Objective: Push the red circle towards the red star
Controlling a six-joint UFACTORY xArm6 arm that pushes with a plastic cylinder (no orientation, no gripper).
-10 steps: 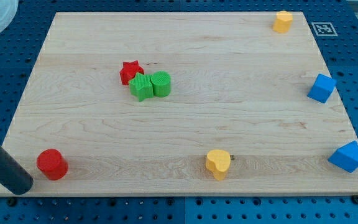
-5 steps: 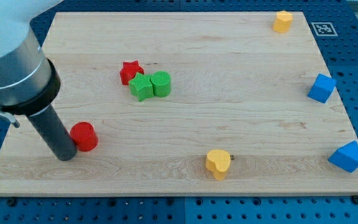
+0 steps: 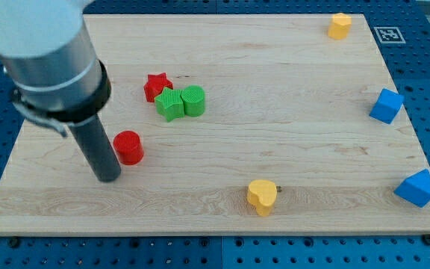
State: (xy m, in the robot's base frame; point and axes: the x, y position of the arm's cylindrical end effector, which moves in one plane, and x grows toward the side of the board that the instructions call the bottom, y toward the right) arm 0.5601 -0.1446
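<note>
and here we are: my tip (image 3: 109, 178) sits down on the board just to the view's lower left of the red circle (image 3: 129, 147), the rod right beside it or touching it, hard to call. that's the smart side to be on, because the red star (image 3: 157, 86) lies to the view's upper right of the red circle, so the rod is behind the block on the line towards its target. there are no fingers on this arm, just a plain rod, so nothing opens, closes or grips; it can only shove.

the red circle is near the red star but clearly apart from it, a stretch of bare wood between them. i'd judge the push as well along, not finished.

watch the neighbours: a green star-like block (image 3: 169, 104) and a green cylinder (image 3: 193, 100) crowd the red star on its lower right, touching each other. a push aimed too far right could nudge them instead.

containers? none on this table. the wooden board (image 3: 290, 149) carries everything, with a yellow block (image 3: 262, 196), another yellow block (image 3: 340, 25) and two blue blocks (image 3: 386, 105) (image 3: 416, 187) well away from the red star.
</note>
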